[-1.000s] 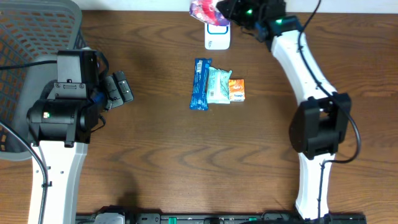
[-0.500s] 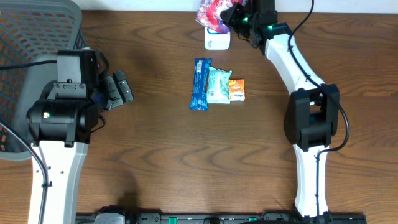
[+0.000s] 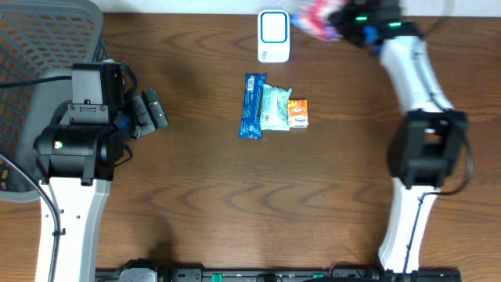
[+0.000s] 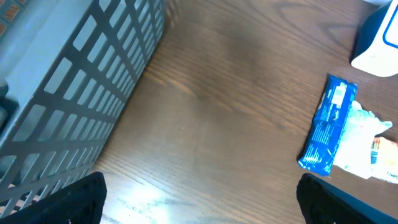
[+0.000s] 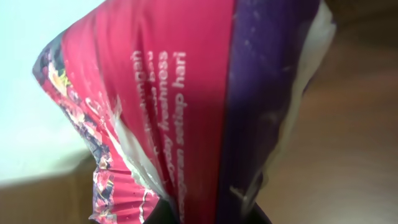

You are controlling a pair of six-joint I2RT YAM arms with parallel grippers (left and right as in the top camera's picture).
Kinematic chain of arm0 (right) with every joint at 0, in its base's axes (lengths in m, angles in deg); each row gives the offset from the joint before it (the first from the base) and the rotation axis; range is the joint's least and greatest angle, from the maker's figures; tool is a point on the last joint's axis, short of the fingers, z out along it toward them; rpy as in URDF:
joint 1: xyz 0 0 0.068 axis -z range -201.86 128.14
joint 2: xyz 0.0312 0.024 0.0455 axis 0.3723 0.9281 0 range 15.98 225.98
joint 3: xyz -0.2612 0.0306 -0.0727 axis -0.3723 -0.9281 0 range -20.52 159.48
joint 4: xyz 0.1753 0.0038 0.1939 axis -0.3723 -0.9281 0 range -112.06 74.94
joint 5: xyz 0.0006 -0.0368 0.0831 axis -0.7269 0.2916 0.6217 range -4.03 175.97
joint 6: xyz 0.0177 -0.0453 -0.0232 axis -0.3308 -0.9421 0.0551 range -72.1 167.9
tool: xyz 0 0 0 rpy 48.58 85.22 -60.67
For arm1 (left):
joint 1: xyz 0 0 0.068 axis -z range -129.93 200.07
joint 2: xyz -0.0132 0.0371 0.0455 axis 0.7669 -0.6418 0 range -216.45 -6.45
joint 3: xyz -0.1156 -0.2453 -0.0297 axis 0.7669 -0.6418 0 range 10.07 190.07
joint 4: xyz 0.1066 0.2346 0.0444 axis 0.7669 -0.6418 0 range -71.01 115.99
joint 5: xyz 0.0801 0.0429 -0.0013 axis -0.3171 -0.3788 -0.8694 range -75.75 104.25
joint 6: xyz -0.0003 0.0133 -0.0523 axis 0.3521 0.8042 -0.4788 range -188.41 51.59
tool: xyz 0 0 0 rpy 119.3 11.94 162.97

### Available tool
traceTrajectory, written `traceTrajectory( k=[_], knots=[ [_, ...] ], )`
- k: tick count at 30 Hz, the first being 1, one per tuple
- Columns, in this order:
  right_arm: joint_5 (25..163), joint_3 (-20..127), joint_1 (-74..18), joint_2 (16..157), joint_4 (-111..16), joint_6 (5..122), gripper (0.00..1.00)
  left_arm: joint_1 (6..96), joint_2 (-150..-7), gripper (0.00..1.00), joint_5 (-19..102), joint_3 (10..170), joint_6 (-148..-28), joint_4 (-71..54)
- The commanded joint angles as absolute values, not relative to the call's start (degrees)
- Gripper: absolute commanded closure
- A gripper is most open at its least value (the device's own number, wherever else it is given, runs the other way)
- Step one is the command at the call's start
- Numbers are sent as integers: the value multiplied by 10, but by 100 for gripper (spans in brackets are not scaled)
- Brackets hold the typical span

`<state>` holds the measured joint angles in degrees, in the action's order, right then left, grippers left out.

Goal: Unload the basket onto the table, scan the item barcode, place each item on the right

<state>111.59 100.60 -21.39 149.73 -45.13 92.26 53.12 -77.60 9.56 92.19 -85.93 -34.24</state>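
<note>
Dark brown wood-grain surface [image 3: 203, 196] carries the work area. The pink-and-purple crinkled plastic packet [image 3: 315, 17] is located just to the right of the white barcode scanner with a blue face [image 3: 274, 35] and appears blurred in the overhead view. The right claw [image 3: 337, 19] is clamped on this packet. In the right wrist view the packet [image 5: 186, 112] fills the frame, printed text visible.

Three items lie side by side in front of the scanner, touching:
- a blue bar wrapper [image 3: 253, 106]
- a pale teal soft pack [image 3: 275, 107]
- a small orange box [image 3: 297, 113]

The left claw [image 3: 155, 110], well to the left of the scanner, has its fingers spread apart and holds nothing. The grey plastic lattice basket [image 3: 31, 47] sits farther left of the scanner, beyond the left claw.
</note>
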Motion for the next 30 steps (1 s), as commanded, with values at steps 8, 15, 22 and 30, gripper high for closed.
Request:
traceTrajectory(
  k=[8, 15, 22, 30],
  knots=[
    [943, 1024, 54, 1427, -719, 820, 99, 529, -778, 2, 91, 928, -852, -345],
    [904, 1024, 164, 1427, -727, 817, 99, 529, -778, 2, 91, 928, -852, -345],
    [890, 1021, 209, 1429, -682, 817, 99, 529, -778, 2, 91, 928, -852, -345],
    [923, 1019, 205, 1469, -633, 817, 95, 529, -778, 2, 91, 928, -852, -345]
  ],
)
